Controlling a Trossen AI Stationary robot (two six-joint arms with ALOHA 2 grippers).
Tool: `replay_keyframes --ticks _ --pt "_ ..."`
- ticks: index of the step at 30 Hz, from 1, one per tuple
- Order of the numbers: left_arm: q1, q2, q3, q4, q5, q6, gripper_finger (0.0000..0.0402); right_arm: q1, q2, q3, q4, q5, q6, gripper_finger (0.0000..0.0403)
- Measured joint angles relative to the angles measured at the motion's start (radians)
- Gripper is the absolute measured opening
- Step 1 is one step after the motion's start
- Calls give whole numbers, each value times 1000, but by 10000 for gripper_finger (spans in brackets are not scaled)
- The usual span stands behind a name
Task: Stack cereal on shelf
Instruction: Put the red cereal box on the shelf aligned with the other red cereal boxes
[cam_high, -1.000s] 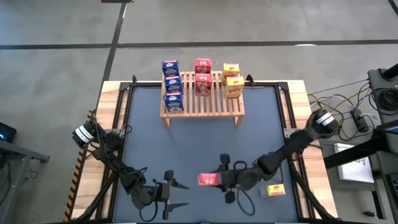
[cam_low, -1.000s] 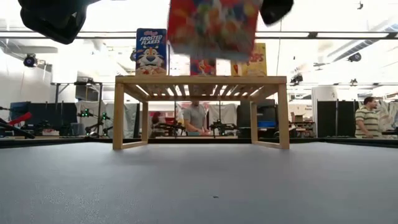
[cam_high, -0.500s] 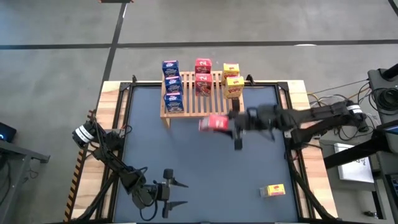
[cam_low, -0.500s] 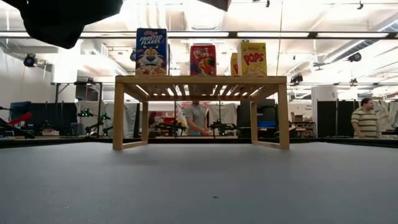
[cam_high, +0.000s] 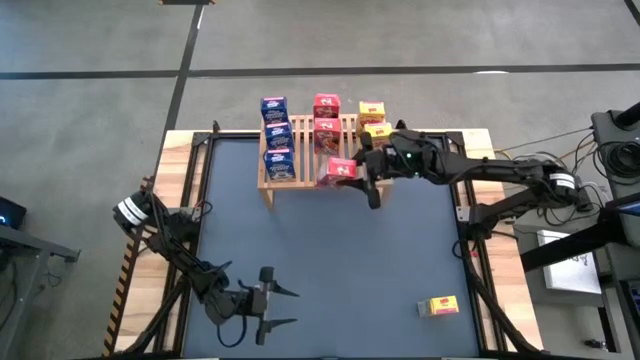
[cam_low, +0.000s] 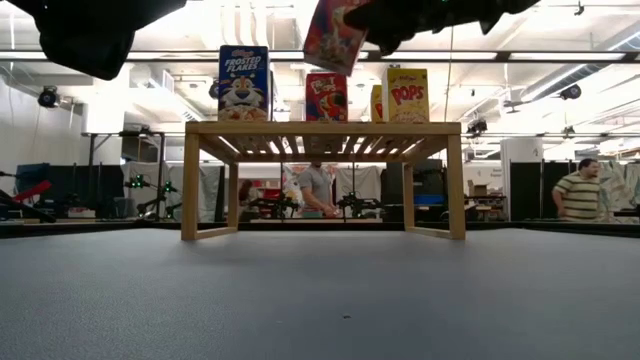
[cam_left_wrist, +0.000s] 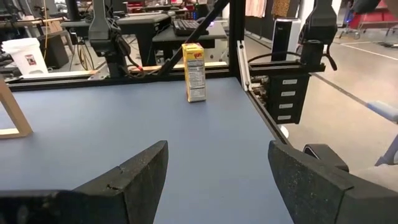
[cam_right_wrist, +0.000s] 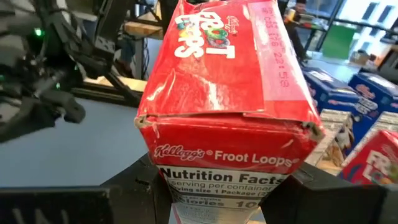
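Note:
The wooden shelf (cam_high: 325, 150) stands at the table's far middle on its short legs (cam_low: 190, 185). On its slats stand three blue cereal boxes (cam_high: 278, 134), two red ones (cam_high: 327, 120) and two yellow ones (cam_high: 374, 124). My right gripper (cam_high: 352, 170) hovers at the shelf's near edge, shut on a red Froot Loops box (cam_right_wrist: 227, 93). A yellow box (cam_high: 443, 306) stands on the table's near right, also seen upright in the left wrist view (cam_left_wrist: 194, 73). My left gripper (cam_high: 272, 306) waits open near the table's near edge, with nothing between its fingers. My right gripper pinches the red box between its two fingers (cam_right_wrist: 134, 186), on the two faces either side of the Nutrition Facts panel (cam_right_wrist: 227, 180). The fingers lie about level, coming from the table's right. The box (cam_low: 335, 35) hangs tilted, clear above the shelf's top.
Black frame rails run along the table's left and right edges (cam_high: 195, 200). Wide bare blue tabletop (cam_high: 330, 260) lies between the shelf and the near edge. Beyond the table, people stand in the room (cam_low: 583, 190).
My right gripper has carried the red box from the table's near middle toward the far edge and upward, to the shelf's near edge. The box has stayed in its hold, lifted clear all the way, and has turned somewhat with the wrist.

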Motion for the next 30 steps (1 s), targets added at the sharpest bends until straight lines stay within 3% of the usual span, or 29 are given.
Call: replay_keyframes --ticks 18,24,30 --pt "0 -6 -5 30 2 2 261 -45 141 12 46 41 -100 166" --pt "0 -6 -2 30 3 0 261 -67 147 93 -51 48 -95 166" --pt "0 -6 -1 33 3 -4 261 -68 177 240 -293 43 -129 166"
